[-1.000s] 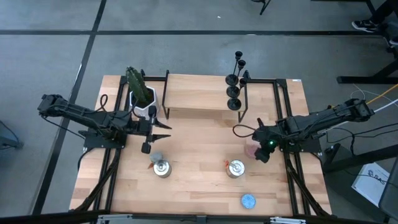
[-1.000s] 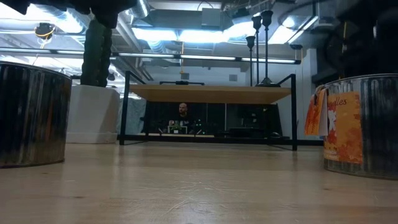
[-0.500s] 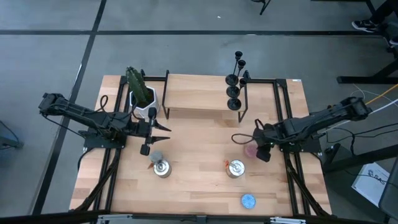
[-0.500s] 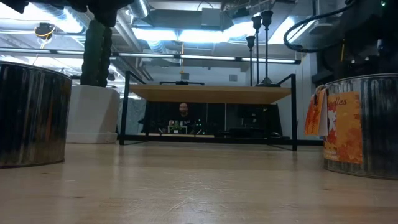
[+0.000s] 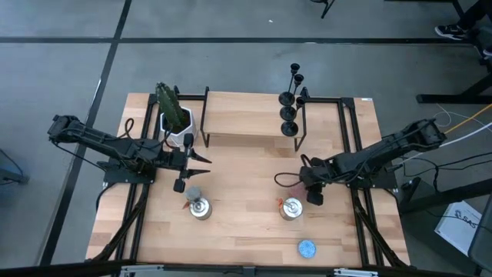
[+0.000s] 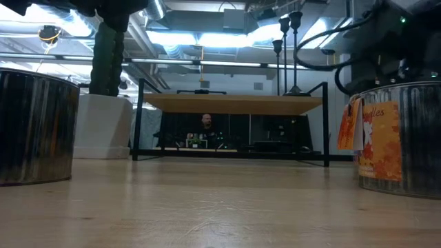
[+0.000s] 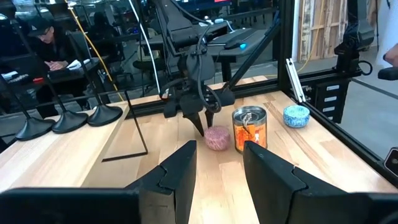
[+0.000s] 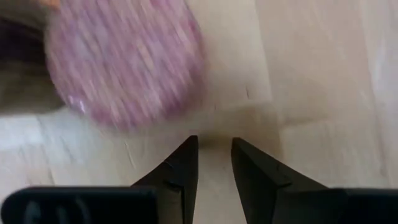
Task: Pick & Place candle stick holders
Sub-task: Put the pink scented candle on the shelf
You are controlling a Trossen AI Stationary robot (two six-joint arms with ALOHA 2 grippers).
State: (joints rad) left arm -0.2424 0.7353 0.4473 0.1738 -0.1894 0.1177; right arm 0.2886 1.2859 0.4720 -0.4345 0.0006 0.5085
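While the candle stick holders (image 5: 290,104) stand in a row on the raised shelf (image 5: 242,115) at the table's (image 5: 246,231) far edge, the right tool (image 5: 306,179) hangs point-down just beside a pink round object (image 7: 217,137) and an orange-labelled tin (image 5: 290,208), fingers slightly parted, apparently empty. The left tool (image 5: 204,158) waits near the potted plant (image 5: 174,115), fingers slightly apart, holding nothing.

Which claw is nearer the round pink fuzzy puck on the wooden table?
Right. The right claw hangs just beside the round pink fuzzy puck; the left claw sits across the table near the white planter.
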